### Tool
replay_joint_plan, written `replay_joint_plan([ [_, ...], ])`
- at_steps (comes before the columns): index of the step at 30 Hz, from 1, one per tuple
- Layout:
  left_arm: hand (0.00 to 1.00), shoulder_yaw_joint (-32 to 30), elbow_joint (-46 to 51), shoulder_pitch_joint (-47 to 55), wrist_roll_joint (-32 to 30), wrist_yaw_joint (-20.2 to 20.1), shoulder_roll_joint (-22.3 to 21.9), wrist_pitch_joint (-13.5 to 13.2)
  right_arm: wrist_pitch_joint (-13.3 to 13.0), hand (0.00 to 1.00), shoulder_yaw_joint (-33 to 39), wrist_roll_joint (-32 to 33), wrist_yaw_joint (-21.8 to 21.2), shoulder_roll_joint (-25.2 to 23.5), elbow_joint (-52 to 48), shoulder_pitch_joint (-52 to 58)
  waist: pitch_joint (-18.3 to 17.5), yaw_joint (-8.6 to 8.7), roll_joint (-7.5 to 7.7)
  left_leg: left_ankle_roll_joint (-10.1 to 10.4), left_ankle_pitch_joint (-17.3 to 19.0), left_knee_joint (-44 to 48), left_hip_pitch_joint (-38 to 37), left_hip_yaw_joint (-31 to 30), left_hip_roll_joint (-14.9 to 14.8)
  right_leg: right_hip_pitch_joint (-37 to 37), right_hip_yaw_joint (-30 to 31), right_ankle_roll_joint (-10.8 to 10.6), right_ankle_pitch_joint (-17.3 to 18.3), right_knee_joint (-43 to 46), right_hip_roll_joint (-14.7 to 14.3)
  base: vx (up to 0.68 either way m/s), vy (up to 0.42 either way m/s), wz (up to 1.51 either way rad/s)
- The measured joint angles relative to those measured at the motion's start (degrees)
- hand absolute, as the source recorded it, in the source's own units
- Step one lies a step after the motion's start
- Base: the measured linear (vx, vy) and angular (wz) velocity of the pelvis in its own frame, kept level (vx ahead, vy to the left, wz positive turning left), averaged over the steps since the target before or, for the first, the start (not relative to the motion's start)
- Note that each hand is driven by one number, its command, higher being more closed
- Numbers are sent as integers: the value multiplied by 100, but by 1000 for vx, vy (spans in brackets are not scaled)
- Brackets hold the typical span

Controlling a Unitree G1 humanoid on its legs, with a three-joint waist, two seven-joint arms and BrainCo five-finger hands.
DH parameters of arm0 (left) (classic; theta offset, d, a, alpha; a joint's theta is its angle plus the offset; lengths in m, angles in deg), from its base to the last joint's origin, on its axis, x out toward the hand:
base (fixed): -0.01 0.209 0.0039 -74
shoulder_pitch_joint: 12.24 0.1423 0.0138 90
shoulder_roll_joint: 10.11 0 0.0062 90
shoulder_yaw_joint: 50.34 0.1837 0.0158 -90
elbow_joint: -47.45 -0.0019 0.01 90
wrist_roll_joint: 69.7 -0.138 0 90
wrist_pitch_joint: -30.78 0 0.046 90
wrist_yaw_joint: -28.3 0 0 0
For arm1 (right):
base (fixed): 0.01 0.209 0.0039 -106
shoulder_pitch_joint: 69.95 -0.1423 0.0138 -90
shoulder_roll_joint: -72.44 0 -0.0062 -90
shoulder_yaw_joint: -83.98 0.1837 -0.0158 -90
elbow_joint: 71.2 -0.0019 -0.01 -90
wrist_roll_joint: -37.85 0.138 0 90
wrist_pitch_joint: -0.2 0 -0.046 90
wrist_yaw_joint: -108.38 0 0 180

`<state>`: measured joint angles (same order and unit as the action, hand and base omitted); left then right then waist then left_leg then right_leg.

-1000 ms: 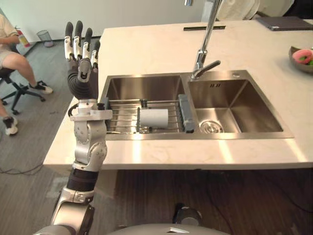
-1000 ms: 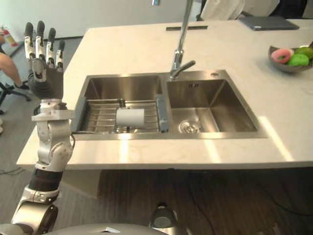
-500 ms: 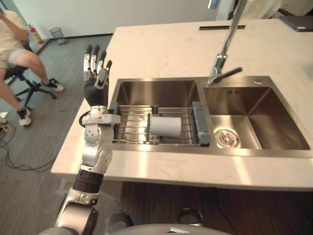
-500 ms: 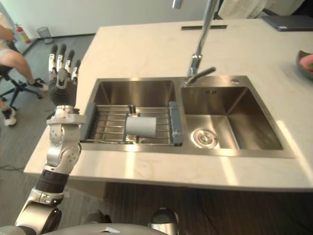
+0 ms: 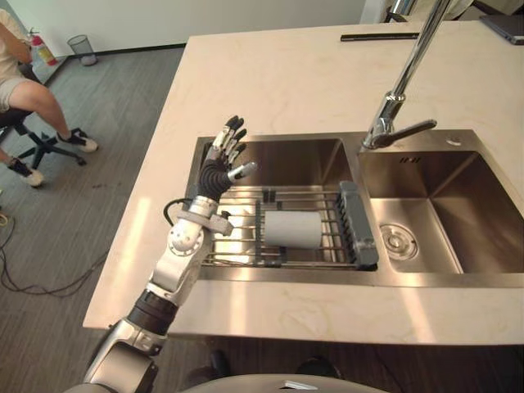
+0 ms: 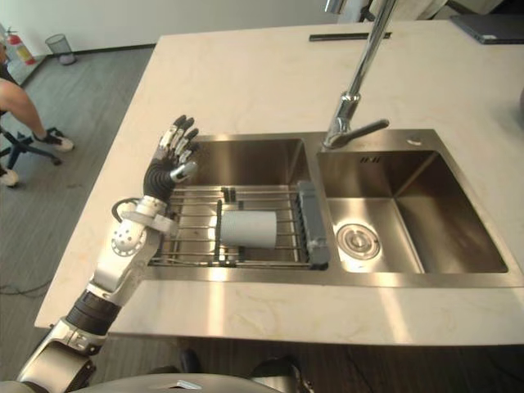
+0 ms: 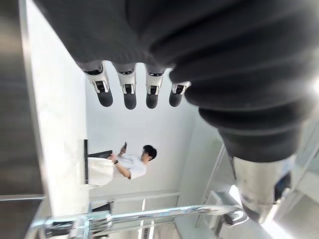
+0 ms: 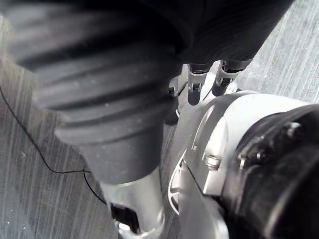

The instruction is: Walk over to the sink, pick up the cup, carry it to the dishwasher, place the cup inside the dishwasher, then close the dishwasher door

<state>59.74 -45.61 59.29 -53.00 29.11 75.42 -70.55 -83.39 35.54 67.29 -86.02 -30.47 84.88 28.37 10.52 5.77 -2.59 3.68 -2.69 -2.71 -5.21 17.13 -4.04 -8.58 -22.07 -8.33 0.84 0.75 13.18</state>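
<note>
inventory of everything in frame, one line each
cup: 1, white, on its side on the rack
rack: 1, steel wire with grey ends, across the left basin
sink: 1, steel, two basins, set in the counter
faucet: 1, steel, behind the sink
counter: 1, cream
black strip: 1, far side of the counter
bin: 1, grey, on the floor by the far wall
persons: 2, one seated on an office chair, far left, another in a white shirt beyond the counter
left hand: fingers straight, by the sink's left edge, apart from the cup
right hand: over the floor
</note>
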Motion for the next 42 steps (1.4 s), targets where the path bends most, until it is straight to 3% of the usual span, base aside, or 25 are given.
replay_joint_plan([
  [5, 0, 489, -153, 261, -999, -308, 216, 173, 2, 0, -63, 5, 0, 47, -33, -56, 6, 55, 30, 5, -97, -163, -6, 22, -21, 34, 8, 61, -60, -126, -69, -7, -7, -2],
  [13, 0, 835, -134, 266, -1982, -533, 581, 245, 24, 0, -43, 5, -15, 162, -23, -128, 0, 58, 40, 6, -96, -166, -14, 24, -25, -59, -11, 62, -171, -317, -112, 0, 0, 0],
  [15, 0, 993, -113, 293, -2410, -366, 593, 452, 33, 0, -53, 55, -18, 224, -23, -211, -11, 63, 59, 6, -96, -166, -15, 19, -20, -88, -24, 80, -183, -372, -119, 0, 0, 0],
  [19, 0, 1015, -113, 470, -2897, 290, 592, 499, 171, 0, -106, 480, -16, 224, -14, -297, -48, 68, 106, 8, -95, -169, -15, 19, -32, -93, -26, 82, -182, -389, -135, 0, 0, 0],
  [21, 0, 1001, -118, 511, -3240, 704, 593, 414, 256, 0, -220, 733, 5, 228, -2, -300, -56, 66, 122, 12, -92, -169, -15, 19, -31, -99, -29, 83, -182, -397, -136, 0, 0, 0],
  [24, 0, 993, -155, 515, -3630, 1020, 591, 161, 283, 0, -218, 736, 3, 236, 7, -299, -72, 74, 148, 17, -89, -169, -17, 21, -31, -106, -29, 84, -183, -412, -139, 0, 0, 0],
  [27, 0, 1015, -219, 515, -3923, 1142, 591, 26, 289, 0, -211, 738, 3, 236, 12, -298, -75, 104, 153, 23, -85, -169, -30, 28, -32, -120, -27, 89, -187, -432, -143, 0, 0, 0],
  [36, 0, 1468, -306, 434, -4401, 1092, 663, -54, 358, 0, -42, 863, 2, 245, 18, -302, -82, 212, 144, 27, -81, -170, -35, 84, -33, -137, -4, 157, -255, -531, -161, -2, 0, -2],
  [42, 0, 1950, -389, 190, -4749, 782, 658, 117, 347, 0, -43, 955, 5, 249, 26, -310, -111, 295, 114, 28, -61, -172, -97, 181, -37, -125, 93, 170, -274, -532, -160, -16, 2, -9],
])
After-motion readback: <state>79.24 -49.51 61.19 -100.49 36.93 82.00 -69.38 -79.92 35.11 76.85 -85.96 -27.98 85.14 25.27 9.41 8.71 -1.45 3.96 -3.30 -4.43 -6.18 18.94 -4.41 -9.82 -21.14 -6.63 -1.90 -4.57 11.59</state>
